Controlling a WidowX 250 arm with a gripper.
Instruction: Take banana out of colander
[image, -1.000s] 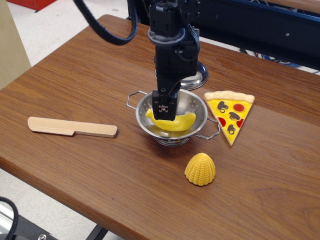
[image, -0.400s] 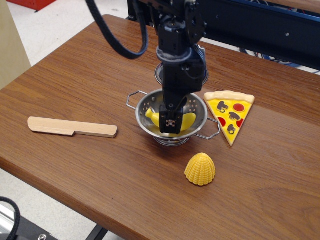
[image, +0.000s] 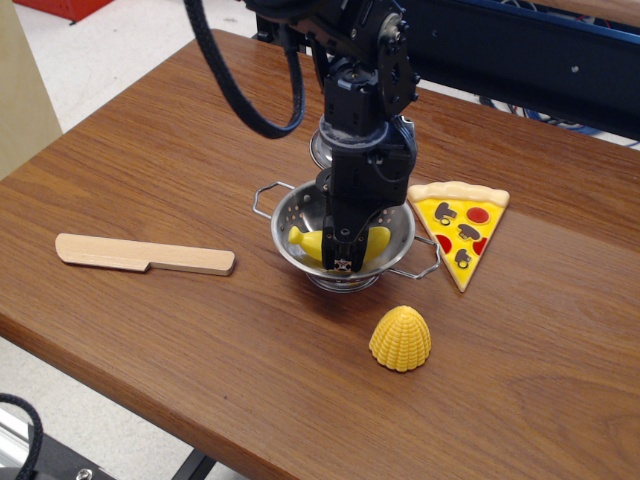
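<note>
The yellow banana (image: 306, 241) lies inside the steel colander (image: 289, 210), which stands on the wooden table near its middle. My gripper (image: 344, 256) reaches straight down into the colander and sits on the middle of the banana. The banana's ends show to the left and right of the fingers (image: 345, 240). I see the fingers edge-on, one hiding the other, so their gap does not show. The banana rests low in the bowl.
A pizza slice toy (image: 461, 222) lies just right of the colander. A ribbed yellow corn piece (image: 400, 338) stands in front of it. A wooden knife (image: 143, 254) lies to the left. A round steel lid (image: 322, 148) sits behind the arm.
My gripper has moved a little right and down into the colander, from above the banana's left part to its middle. The banana has settled slightly lower.
</note>
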